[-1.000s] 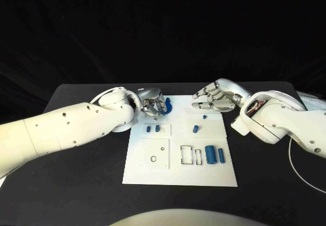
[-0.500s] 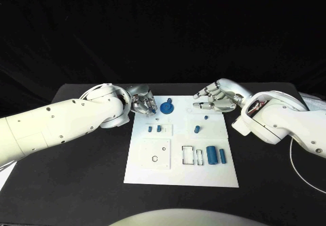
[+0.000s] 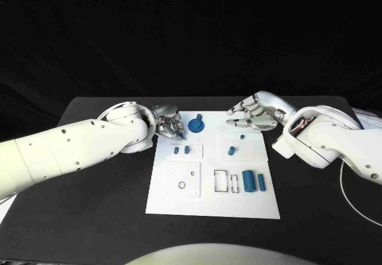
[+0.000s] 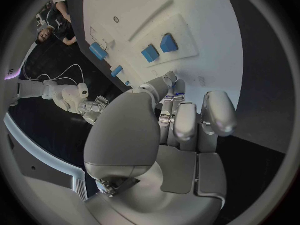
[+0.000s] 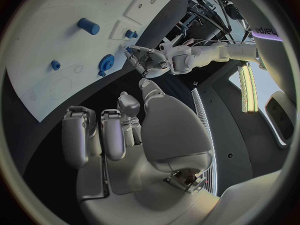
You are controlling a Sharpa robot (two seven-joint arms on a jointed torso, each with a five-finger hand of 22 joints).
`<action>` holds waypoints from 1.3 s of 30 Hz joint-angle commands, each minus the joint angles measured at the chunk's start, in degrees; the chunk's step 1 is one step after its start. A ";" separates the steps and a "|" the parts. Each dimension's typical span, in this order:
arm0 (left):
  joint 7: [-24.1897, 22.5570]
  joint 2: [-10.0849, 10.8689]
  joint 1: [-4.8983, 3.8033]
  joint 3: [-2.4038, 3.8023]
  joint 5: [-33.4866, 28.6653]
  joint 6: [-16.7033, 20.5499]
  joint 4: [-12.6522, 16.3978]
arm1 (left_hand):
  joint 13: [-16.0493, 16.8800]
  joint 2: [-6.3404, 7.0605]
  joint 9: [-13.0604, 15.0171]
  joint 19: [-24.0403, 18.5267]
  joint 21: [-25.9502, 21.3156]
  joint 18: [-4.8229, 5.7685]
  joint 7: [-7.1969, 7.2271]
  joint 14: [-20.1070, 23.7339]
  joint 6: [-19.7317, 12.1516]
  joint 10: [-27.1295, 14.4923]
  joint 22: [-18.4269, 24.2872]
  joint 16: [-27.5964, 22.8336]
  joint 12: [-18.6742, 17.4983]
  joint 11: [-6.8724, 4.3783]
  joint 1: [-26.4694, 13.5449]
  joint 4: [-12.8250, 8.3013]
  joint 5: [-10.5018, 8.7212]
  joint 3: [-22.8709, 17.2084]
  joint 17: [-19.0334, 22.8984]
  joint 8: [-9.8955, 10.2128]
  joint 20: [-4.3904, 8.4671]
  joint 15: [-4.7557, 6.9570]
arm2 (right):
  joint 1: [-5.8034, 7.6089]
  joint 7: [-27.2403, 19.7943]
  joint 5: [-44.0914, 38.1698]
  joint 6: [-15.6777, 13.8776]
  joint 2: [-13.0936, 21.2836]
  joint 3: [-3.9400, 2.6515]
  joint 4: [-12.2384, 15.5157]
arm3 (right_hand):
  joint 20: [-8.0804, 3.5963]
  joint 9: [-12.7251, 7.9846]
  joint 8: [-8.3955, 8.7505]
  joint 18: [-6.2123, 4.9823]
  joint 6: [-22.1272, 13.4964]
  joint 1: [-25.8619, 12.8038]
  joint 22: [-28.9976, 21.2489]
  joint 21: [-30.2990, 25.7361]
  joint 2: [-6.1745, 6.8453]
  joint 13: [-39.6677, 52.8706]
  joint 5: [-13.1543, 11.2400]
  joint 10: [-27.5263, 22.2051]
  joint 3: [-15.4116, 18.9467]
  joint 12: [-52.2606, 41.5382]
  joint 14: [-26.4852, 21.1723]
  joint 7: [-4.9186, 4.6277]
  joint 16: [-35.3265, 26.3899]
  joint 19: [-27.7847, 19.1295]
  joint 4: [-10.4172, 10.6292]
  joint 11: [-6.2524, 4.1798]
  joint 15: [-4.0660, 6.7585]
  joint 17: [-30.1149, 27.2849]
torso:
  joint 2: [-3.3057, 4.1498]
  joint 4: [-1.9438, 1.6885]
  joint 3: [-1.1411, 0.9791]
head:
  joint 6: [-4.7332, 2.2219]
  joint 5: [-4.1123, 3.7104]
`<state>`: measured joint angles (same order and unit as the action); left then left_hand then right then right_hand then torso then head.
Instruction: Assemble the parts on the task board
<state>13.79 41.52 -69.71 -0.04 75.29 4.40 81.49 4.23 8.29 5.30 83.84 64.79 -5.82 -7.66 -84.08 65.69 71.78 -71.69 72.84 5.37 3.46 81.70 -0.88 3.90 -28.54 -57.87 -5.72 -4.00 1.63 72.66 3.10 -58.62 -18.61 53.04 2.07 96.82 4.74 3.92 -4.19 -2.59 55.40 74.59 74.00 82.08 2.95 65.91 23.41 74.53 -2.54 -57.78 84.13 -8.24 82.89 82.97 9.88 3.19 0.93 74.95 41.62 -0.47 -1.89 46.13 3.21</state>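
Withdrawn from the blue gear [image 3: 196, 126] now seated on the task board [image 3: 213, 207], left hand [image 3: 169, 128] hovers holding a small blue part, fingers nearly closed; right hand [image 3: 253, 116] waits curled, holding nothing.

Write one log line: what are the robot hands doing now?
left robot hand: beside blue gear, holding small blue part | right robot hand: curled, empty | task board: unfinished

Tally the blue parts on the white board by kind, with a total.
Gear-like disc: 1
Long cylinders: 2
Small blocks: 2
Small pegs: 3
Total: 8 blue parts
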 commanded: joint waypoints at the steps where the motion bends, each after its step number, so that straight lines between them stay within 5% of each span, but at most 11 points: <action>1: -0.91 -0.32 0.07 0.02 1.53 -0.26 -0.01 | 0.03 -0.11 -0.03 0.72 0.33 0.76 -0.24 -0.64 0.18 0.15 -0.06 0.24 -0.31 0.28 -0.48 -0.06 -0.14 -0.26 0.04 0.11 -0.23 -0.36 | -0.04 -0.39 -0.49 0.54 -0.09 0.00 0.01 | 0.02 -0.03 0.13 -0.76 0.08 0.51 0.00 -0.38 -0.28 -0.04 0.25 -0.32 0.34 0.05 3.27 -0.07 -0.35 -0.31 0.07 -0.03 0.30 3.15 | -0.05 0.04 -0.05 | -0.01 -0.02; 39: 1.54 -2.01 0.38 -0.04 3.32 -4.24 -1.43 | 0.06 -0.18 -0.07 0.69 0.39 0.77 -0.21 -0.64 0.29 0.22 -0.14 0.36 -0.48 0.27 -0.72 -0.06 -0.21 -0.32 -0.07 0.19 -0.26 -0.36 | -0.04 -0.68 -0.51 0.46 -0.21 0.00 0.03 | 0.02 -0.03 0.13 -0.75 0.09 0.55 0.08 -0.34 -0.28 0.02 0.26 -0.28 0.35 -0.04 3.27 -0.07 -0.33 -0.27 0.06 -0.04 0.31 3.19 | -0.03 0.04 -0.03 | 0.26 0.05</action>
<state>14.64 39.55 -69.44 0.02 78.06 1.93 80.16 4.23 8.07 5.14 83.84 65.01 -5.81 -7.64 -84.08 65.67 71.77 -71.76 72.84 5.28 3.47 81.47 -0.87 3.90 -28.54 -57.88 -5.48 -4.01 1.63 72.65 2.95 -58.63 -18.62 52.89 2.08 96.82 4.74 3.92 -4.19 -2.59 55.40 74.81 74.00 82.08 2.73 65.91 23.41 74.53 -2.54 -57.78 84.13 -8.24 82.89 82.97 9.88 3.19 0.93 74.92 41.58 -0.43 -1.92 46.39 3.29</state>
